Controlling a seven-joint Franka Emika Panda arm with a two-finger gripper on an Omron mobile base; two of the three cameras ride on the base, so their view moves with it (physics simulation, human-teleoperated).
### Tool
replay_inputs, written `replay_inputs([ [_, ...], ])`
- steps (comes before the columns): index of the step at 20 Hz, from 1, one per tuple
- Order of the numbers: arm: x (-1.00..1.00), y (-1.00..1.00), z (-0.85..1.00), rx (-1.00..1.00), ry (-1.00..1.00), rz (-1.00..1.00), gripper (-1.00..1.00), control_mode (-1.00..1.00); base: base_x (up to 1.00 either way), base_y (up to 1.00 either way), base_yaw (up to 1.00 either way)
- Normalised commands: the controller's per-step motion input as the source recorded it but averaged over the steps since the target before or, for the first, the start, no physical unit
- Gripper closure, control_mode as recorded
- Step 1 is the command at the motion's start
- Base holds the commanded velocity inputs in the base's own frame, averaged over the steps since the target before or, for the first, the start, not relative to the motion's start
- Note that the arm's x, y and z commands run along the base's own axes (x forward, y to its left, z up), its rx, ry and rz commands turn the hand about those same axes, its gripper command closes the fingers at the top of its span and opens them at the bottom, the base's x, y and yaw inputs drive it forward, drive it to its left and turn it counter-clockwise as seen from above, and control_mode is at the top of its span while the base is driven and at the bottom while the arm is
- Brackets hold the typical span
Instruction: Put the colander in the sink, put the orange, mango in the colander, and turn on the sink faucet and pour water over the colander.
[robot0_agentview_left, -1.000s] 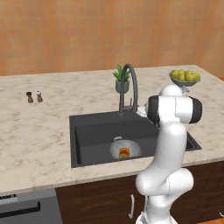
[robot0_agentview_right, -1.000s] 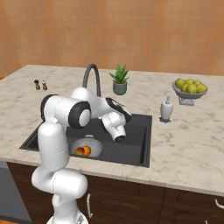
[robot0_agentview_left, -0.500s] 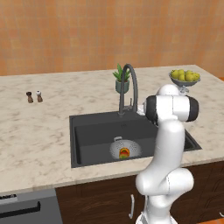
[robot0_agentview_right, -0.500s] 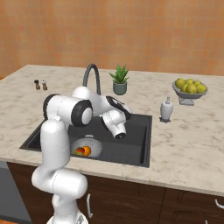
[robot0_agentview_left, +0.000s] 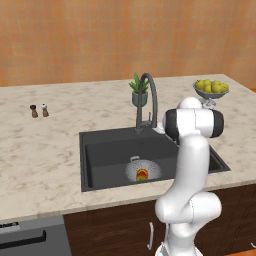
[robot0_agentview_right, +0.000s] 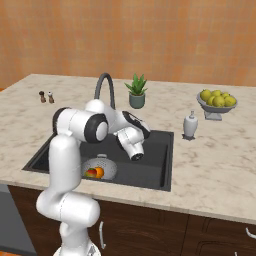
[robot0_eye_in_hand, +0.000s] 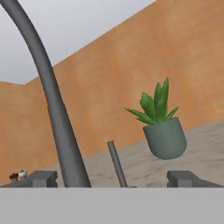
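A: Where does the colander (robot0_agentview_left: 142, 172) sit?

B: On the floor of the sink (robot0_agentview_left: 107, 152), toward its front wall, roughly mid-width. Grey perforated bowl, one loop handle pointing toward the back wall.

A: Contents?

B: Orange (robot0_agentview_right: 99, 172) and mango (robot0_agentview_right: 90, 173) both inside it, touching, mango on the side nearer the sink's left wall as the right base view shows it. In the left base view they read as one orange-red-green patch; I cannot separate them there.

A: The sink faucet (robot0_agentview_left: 149, 98)?

B: Stands on the desk (robot0_agentview_left: 55, 145) at the sink's back edge, near its middle. Arched spout curves forward over the basin. In the hand view the neck runs up the left of the picture, with a thin rod, the side lever (robot0_eye_in_hand: 117, 164), upright just beside it. No water visible at the spout.

A: End effector (robot0_eye_in_hand: 111, 178)?

B: Fingers spread wide, nothing between them. One finger tip (robot0_eye_in_hand: 38, 179) lies left of the faucet neck and the other far right, so neck base and lever both fall inside the gap. Touching or not, I cannot tell. In the right base view the hand hangs over the sink's back half, just beside the faucet.

A: Other items on the desk?

B: Potted plant (robot0_agentview_right: 136, 92) behind the faucet. Fruit bowl (robot0_agentview_right: 216, 101) of yellow-green fruit near the back right corner. White soap bottle (robot0_agentview_right: 190, 125) just off the sink's right edge. Two small shakers (robot0_agentview_left: 39, 110) close together, well off to the left.
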Motion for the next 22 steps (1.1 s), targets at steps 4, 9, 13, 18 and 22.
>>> replay_inputs([
  [4, 0.22, 0.04, -0.03, 0.0, 0.02, -0.02, -1.0, -1.0, 0.0, 0.0, 0.0],
  [9, 0.32, 0.06, 0.0, 0.0, 0.0, -0.02, -1.0, -1.0, 0.0, 0.0, 0.0],
  [13, 0.35, 0.09, 0.0, 0.0, 0.0, -0.01, -1.0, -1.0, 0.0, 0.0, 0.0],
  [18, 0.27, 0.02, 0.0, 0.0, 0.0, -0.02, -1.0, -1.0, 0.0, 0.0, 0.0],
  [22, 0.19, 0.0, 0.0, 0.0, 0.0, -0.04, -1.0, -1.0, 0.0, 0.0, 0.0],
])
